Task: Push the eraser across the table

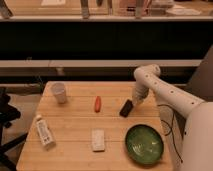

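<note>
Eraser [126, 107] | gripper [135, 101] just beside it | arm angled down | grip: cannot tell

Lab-like test room — plank table [70, 120] before a long dark counter [100, 19], office chair [5, 112] at left; gripper [136, 101] over the table's right side

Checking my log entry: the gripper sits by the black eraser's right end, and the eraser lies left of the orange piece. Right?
One error: in the camera view the eraser lies right of the orange piece, not left. The gripper is by the eraser's right end, as stated.
</note>
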{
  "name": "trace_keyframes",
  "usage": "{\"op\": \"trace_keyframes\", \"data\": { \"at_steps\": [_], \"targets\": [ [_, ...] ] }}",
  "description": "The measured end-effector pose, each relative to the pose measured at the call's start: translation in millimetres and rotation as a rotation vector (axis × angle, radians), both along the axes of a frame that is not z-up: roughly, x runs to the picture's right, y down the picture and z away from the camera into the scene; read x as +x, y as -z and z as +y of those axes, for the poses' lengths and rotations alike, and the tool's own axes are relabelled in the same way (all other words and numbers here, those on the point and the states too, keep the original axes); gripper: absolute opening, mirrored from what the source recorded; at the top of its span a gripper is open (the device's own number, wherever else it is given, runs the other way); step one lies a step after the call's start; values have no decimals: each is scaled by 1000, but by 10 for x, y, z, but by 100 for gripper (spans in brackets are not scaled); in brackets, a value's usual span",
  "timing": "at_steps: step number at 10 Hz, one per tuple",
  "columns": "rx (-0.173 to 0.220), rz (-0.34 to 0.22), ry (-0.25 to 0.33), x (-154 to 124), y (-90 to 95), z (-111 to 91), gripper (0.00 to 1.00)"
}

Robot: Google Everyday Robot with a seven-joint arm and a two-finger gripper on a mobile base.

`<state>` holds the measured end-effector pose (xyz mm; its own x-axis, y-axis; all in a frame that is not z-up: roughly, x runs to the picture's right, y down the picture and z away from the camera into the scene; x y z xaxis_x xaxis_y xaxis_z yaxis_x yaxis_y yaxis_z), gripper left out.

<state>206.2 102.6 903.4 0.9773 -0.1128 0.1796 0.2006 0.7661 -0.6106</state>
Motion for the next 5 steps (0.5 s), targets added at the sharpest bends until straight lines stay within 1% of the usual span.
{"op": "trace_keyframes", "data": {
  "at_steps": [2,3,5],
  "targets": [
    [-8,1,17,-18,2,2,0],
    [-12,1,37,-71,-19,0,0],
    [-20,2,67,-305,-78,31,0]
  ]
}}
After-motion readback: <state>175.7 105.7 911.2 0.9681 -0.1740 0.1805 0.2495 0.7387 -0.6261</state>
